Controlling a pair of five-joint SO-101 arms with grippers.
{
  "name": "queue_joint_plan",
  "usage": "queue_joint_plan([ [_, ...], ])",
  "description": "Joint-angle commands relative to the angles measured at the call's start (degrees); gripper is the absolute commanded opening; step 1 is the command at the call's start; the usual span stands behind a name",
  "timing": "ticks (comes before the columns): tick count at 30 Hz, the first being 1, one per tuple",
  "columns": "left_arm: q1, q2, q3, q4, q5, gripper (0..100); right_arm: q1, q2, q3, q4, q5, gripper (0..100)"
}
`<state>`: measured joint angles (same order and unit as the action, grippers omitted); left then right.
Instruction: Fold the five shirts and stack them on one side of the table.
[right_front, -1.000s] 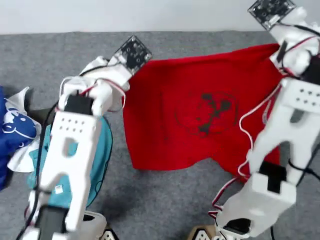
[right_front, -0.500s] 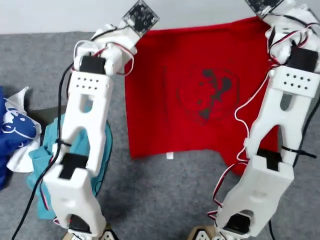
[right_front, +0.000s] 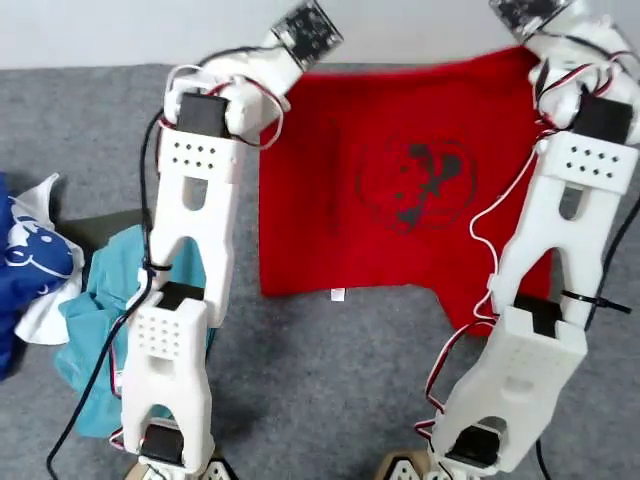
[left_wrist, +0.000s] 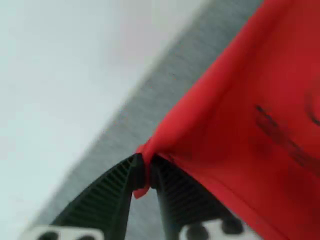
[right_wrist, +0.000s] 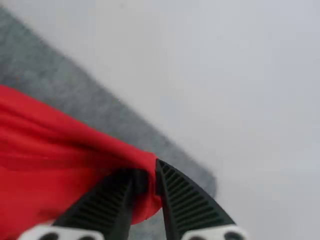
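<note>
The red shirt (right_front: 400, 200) is soft, smooth knit cloth, its far side held up well above the grey, felt-like counter (right_front: 330, 400), between the two arms. One of its side edges faces the arm bases and its far edge reaches the counter's back rim. A dark round print (right_front: 420, 185) sits mid-chest, too smudged to read, and a tiny white label (right_front: 338, 294) at the near edge is illegible. The left pincer (left_wrist: 142, 167), black and ribbed, is pressed together on a bunched far corner of the shirt. The right pincer (right_wrist: 145, 175) pinches the opposite far corner. Well apart, at the counter's left, lie a crumpled teal shirt (right_front: 95, 300) and a blue-and-white shirt (right_front: 25, 260).
</note>
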<state>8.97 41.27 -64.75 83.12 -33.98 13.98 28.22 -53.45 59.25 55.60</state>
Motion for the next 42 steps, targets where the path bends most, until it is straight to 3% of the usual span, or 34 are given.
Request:
queue_joint_plan([
  [1,2.0,0.2,-4.1,10.0,-0.5,0,1.6,-1.3,-0.4,9.6,-0.4,1.0],
  [4,3.2,0.8,-5.0,17.0,-0.5,0,2.4,-1.4,-0.6,19.5,-0.4,1.0],
  [13,4.4,-4.1,8.8,17.5,-0.2,0,6.3,-1.3,-0.4,43.7,-0.3,1.0],
  [19,5.3,-10.5,27.4,17.5,-0.5,0,9.6,-2.9,8.0,43.7,-0.4,1.0],
  [26,5.5,-12.5,38.7,17.4,-0.3,0,11.5,-10.1,25.1,43.6,-0.4,1.0],
  [37,5.1,-12.5,41.1,17.4,-0.2,1,11.5,-14.8,39.9,42.4,-0.3,1.3],
  [42,5.0,-14.2,41.1,17.5,3.0,8,11.6,-15.3,39.7,43.1,0.2,7.0],
])
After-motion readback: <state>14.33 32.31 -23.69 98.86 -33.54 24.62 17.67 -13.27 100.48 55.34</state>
